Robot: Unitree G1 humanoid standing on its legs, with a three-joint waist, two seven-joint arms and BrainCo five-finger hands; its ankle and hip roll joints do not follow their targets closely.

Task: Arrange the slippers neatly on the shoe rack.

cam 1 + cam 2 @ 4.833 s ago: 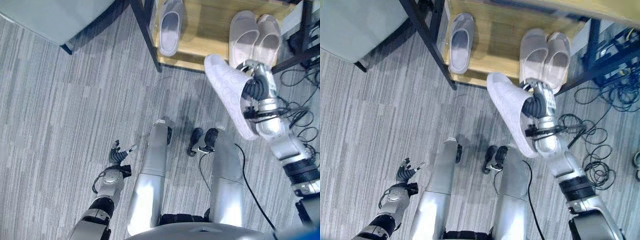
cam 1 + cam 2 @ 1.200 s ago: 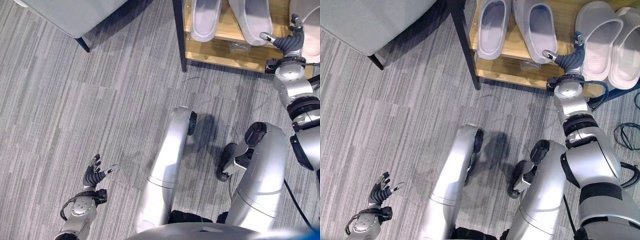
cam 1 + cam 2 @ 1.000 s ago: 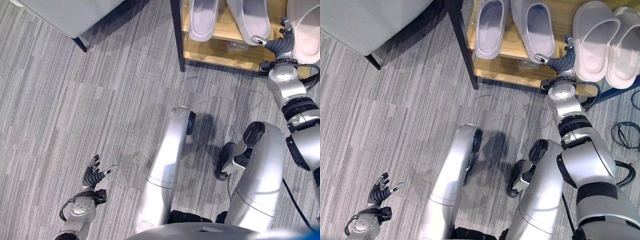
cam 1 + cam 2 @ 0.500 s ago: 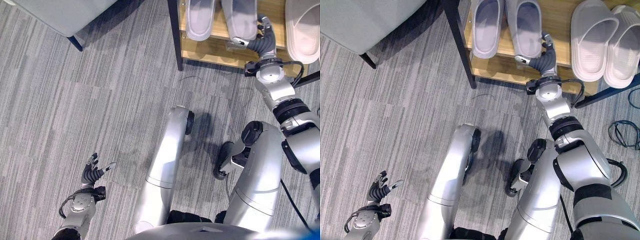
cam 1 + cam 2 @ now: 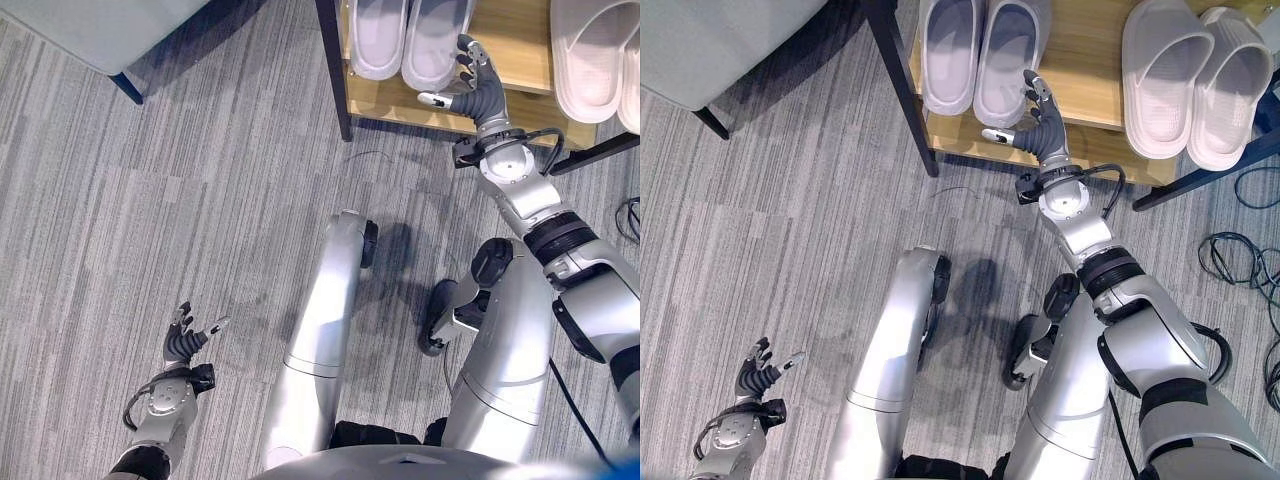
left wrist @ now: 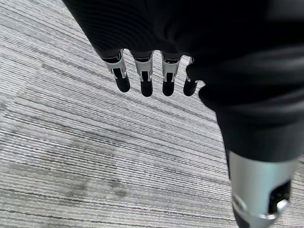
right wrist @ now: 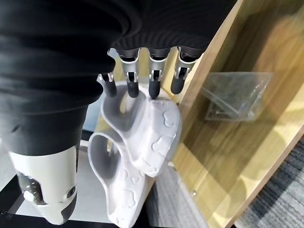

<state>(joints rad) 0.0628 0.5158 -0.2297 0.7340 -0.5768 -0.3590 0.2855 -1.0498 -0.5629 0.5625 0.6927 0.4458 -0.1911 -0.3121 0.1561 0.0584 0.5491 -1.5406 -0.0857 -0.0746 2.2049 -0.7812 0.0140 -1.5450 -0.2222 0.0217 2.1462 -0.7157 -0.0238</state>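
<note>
Right eye view: right hand (image 5: 1038, 128) (fingers straight, holding nothing) touches the nearer slipper (image 5: 1006, 60), whose long axis runs away from it.

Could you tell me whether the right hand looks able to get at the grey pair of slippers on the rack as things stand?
Probably yes: the right hand is open, its fingers beside the grey pair of slippers on the rack, with nothing between them.

slipper (image 5: 1006, 60) now beside its mate | right robot hand (image 5: 1037, 128) released it, open

Pale lilac slippers (image 5: 978, 62), tan rack (image 5: 1085, 70), grey-striped carpet (image 5: 790, 230).
</note>
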